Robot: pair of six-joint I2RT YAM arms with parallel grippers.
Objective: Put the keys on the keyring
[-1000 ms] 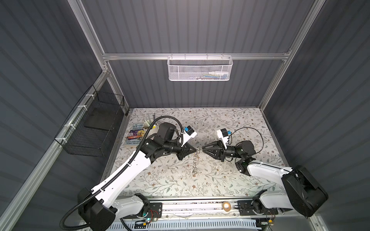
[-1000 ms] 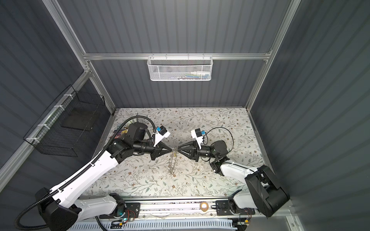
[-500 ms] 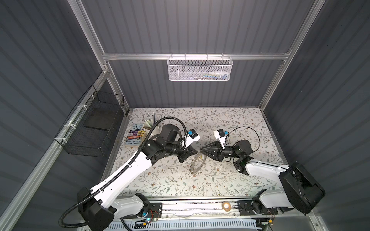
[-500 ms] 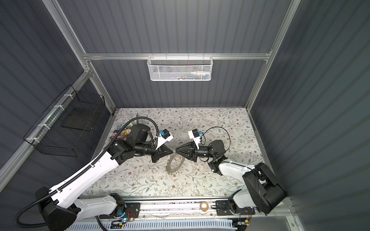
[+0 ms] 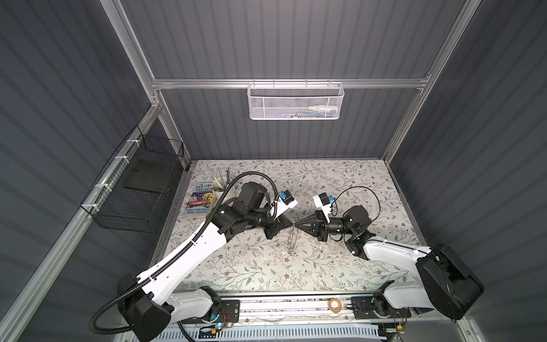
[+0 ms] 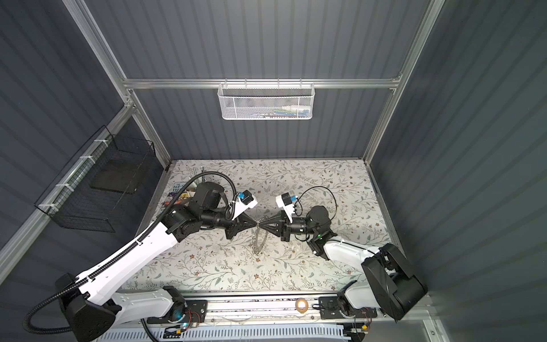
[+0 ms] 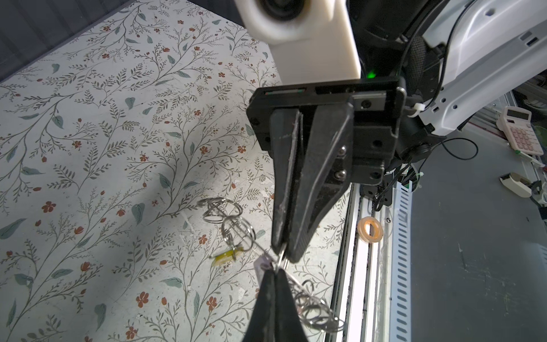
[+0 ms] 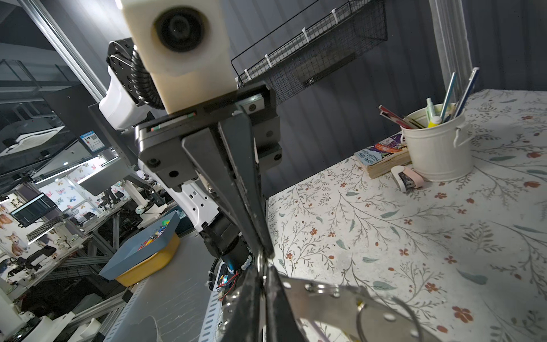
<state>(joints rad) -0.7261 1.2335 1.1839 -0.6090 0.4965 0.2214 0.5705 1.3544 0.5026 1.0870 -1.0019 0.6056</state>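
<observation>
Two grippers, tip to tip. Left gripper [image 5: 291, 226]: jaws closed on keyring [image 5: 292, 242] rim; ring hangs edge-on beneath. Yellow tag [image 7: 226, 257] and lilac tag [image 7: 262, 264] beside its wire loops. Right gripper [image 5: 297, 225]: jaws closed, pinching one rim loop.
</observation>
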